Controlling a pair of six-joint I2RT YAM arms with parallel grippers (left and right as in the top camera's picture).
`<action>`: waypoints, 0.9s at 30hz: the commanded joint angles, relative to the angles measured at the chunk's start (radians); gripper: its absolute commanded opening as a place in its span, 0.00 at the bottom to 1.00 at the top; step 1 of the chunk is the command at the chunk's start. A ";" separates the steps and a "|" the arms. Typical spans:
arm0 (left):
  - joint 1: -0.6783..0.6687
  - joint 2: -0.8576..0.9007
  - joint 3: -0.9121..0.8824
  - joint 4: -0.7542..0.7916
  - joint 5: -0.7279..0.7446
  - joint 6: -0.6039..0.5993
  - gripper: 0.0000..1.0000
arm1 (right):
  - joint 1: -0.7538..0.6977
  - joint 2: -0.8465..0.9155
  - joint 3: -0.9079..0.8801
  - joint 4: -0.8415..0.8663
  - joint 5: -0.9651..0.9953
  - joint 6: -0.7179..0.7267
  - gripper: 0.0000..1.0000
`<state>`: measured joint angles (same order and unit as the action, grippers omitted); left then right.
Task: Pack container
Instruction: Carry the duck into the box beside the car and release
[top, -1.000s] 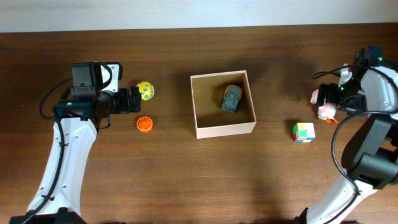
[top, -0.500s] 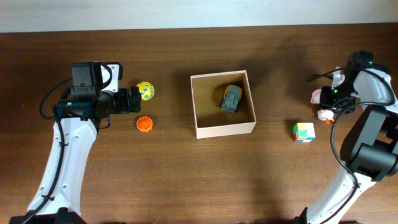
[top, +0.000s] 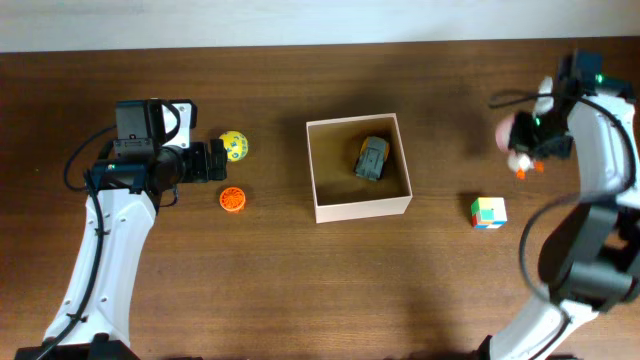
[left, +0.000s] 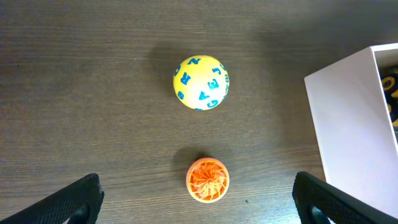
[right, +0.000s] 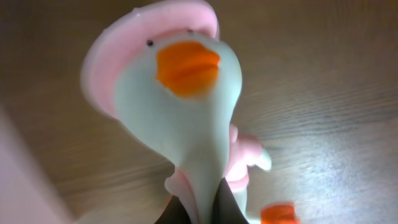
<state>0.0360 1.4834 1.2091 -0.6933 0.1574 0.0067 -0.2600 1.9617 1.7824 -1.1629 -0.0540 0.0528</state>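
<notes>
The container (top: 360, 209), a cream cardboard box, stands mid-table with a dark toy car (top: 371, 158) inside; its white wall (left: 351, 130) shows at the right of the left wrist view. My right gripper (top: 535, 140) is at the far right, shut on a white duck toy (top: 512, 140) with a pink hat. Close up, the duck (right: 180, 106) fills the right wrist view, its lower body pinched in the gripper (right: 200, 208). My left gripper (top: 212, 161) stands open left of the box. A yellow lettered ball (left: 201, 82) and an orange ribbed ball (left: 207, 180) lie ahead of it (left: 199, 200).
A multicoloured cube (top: 488, 212) lies on the table right of the box, nearer than the duck. The yellow ball (top: 233, 146) and orange ball (top: 232, 199) sit between the left gripper and the box. The table's far edge runs along the top.
My right gripper has shut on the duck and raised it off the table, shifting it a little toward the far edge. The left arm has not moved.
</notes>
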 joint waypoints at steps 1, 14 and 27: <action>0.004 0.009 0.020 0.000 0.000 0.016 0.99 | 0.131 -0.170 0.071 -0.034 -0.068 0.032 0.04; 0.004 0.009 0.020 0.000 0.000 0.016 0.99 | 0.630 -0.128 0.063 0.004 0.028 0.232 0.04; 0.004 0.009 0.020 0.000 0.000 0.016 0.99 | 0.762 0.167 0.063 0.143 -0.022 0.252 0.04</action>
<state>0.0360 1.4834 1.2091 -0.6933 0.1574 0.0071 0.4725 2.1170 1.8473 -1.0367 -0.0467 0.2909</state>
